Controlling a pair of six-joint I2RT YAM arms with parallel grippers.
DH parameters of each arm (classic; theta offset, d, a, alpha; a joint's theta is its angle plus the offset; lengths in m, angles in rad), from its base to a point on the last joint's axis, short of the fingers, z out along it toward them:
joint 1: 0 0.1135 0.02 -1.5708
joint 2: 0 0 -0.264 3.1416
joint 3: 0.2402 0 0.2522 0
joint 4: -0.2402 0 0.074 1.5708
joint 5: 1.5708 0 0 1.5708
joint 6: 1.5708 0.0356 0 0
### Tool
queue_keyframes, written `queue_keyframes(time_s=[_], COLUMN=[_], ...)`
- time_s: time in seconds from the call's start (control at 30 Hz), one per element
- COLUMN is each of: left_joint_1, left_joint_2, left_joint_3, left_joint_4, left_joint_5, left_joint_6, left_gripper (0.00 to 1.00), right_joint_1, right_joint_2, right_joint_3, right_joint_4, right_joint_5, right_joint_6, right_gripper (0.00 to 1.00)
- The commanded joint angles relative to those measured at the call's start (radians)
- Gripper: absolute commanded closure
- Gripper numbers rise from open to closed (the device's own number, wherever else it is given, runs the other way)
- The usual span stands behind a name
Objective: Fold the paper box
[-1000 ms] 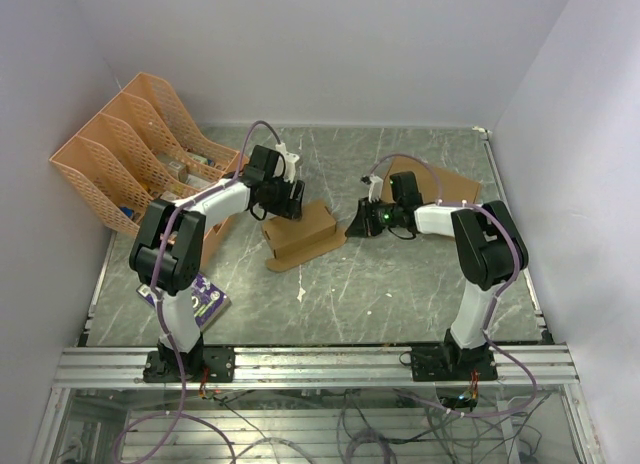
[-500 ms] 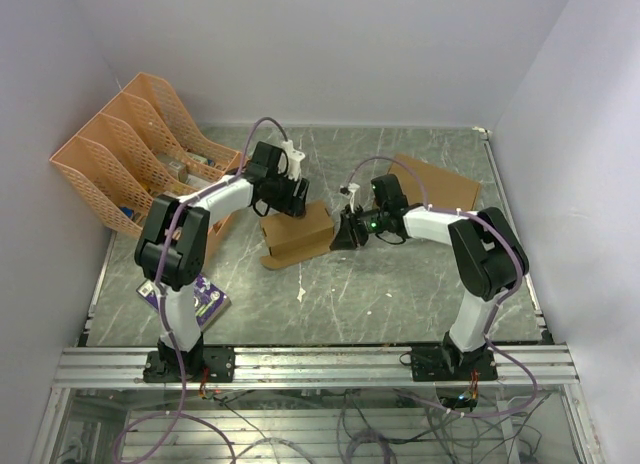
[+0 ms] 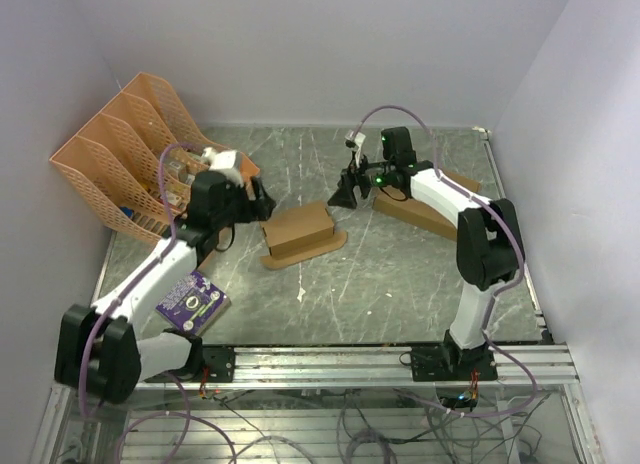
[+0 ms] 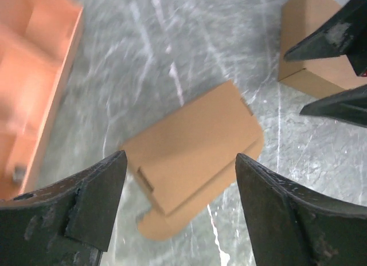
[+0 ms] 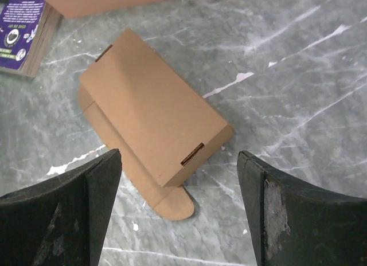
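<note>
Withdrawn from the one paper box (image 3: 298,228), left fingers (image 4: 86,208) and right fingers (image 5: 63,214) both gape open.

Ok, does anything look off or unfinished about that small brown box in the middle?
Yes: the paper box is folded shut, but one rounded flap lies flat on the table along its long edge, untucked. The left tool and right tool are open and clear of it. No tears or spills visible.

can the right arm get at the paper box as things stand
Probably yes: the right gripper hangs open beside the paper box with nothing between them, and the left gripper stands off on its far side.
</note>
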Motion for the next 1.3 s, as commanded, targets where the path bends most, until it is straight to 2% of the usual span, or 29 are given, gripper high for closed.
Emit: queue_keyframes(time_s=[0.0, 0.1, 0.27, 0.37, 0.47, 0.57, 0.67, 0.77, 0.9, 1.03, 1.17, 1.27], left_joint_1=[0.029, 0.034, 0.036, 0.036, 0.036, 0.036, 0.036, 0.036, 0.027, 0.008, -0.008, -0.010], left_joint_2=[-0.111, -0.115, 0.032, 0.121, 0.202, 0.277, 0.354, 0.431, 0.540, 0.664, 0.738, 0.722], left_joint_3=[-0.218, -0.269, -0.225, -0.171, -0.114, -0.046, 0.020, 0.100, 0.228, 0.363, 0.511, 0.548], left_joint_4=[0.089, 0.150, 0.181, 0.177, 0.164, 0.133, 0.105, 0.062, 0.029, 0.010, -0.028, 0.050], left_joint_5=[-0.054, -0.046, -0.003, 0.014, 0.046, 0.080, 0.114, 0.137, 0.171, 0.264, 0.261, 0.244], left_joint_6=[-0.278, -0.333, -0.323, -0.289, -0.262, -0.224, -0.192, -0.144, -0.044, 0.041, 0.116, 0.187], left_gripper=[0.09, 0.07, 0.10, 0.22, 0.34, 0.45, 0.48, 0.49, 0.48, 0.48, 0.47, 0.45], right_joint_1=[0.005, 0.005, 0.008, 0.010, 0.009, 0.009, 0.008, 0.005, 0.007, -0.006, -0.089, -0.154], right_joint_2=[0.127, 0.198, 0.246, 0.254, 0.246, 0.192, 0.123, 0.042, -0.049, -0.115, -0.182, -0.199], right_joint_3=[0.046, 0.088, 0.080, 0.054, 0.019, -0.059, -0.149, -0.242, -0.349, -0.369, -0.314, -0.242], right_joint_4=[0.023, 0.028, 0.044, 0.057, 0.065, 0.096, 0.106, 0.097, 0.032, -0.095, -0.219, -0.210], right_joint_5=[0.018, 0.047, 0.048, 0.016, -0.054, -0.082, -0.096, -0.105, -0.143, -0.137, -0.115, -0.044], right_joint_6=[0.144, 0.225, 0.282, 0.310, 0.332, 0.349, 0.362, 0.353, 0.267, 0.107, -0.078, -0.195], right_gripper=[0.20, 0.22, 0.24, 0.26, 0.36, 0.41, 0.48, 0.49, 0.49, 0.47, 0.46, 0.44])
